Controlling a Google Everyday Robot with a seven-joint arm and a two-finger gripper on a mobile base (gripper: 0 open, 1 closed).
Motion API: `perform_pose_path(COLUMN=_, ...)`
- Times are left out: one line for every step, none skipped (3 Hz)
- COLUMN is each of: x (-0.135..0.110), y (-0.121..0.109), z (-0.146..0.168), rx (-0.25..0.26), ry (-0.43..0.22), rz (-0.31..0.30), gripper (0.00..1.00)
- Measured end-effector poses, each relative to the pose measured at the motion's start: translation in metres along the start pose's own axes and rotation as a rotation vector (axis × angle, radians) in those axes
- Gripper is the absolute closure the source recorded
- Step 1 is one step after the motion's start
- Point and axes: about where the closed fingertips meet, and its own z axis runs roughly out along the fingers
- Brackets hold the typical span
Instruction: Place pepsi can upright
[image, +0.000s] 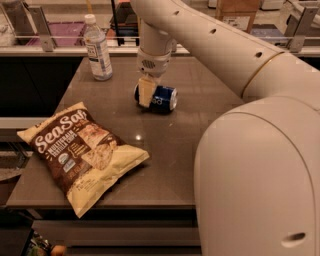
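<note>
The pepsi can (163, 98) is blue with a silver end and lies on its side on the brown table (175, 150), near the middle back. My gripper (145, 94) comes straight down from the white arm and sits at the can's left end, right against it. The gripper covers part of that end of the can.
A clear water bottle (97, 47) with a white cap stands at the table's back left. A SeaSalt chips bag (82, 150) lies at the front left, overhanging the edge. A rail and shelves run behind the table. My white arm fills the right side of the view.
</note>
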Motion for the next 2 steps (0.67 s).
perform_pose_path(x=0.0, y=-0.001, z=-0.018, rx=0.029, ry=-0.032, rz=0.008, gripper=1.0)
perform_pose_path(x=0.0, y=-0.003, z=-0.04, rx=0.06, ry=-0.05, rz=0.02, gripper=1.0)
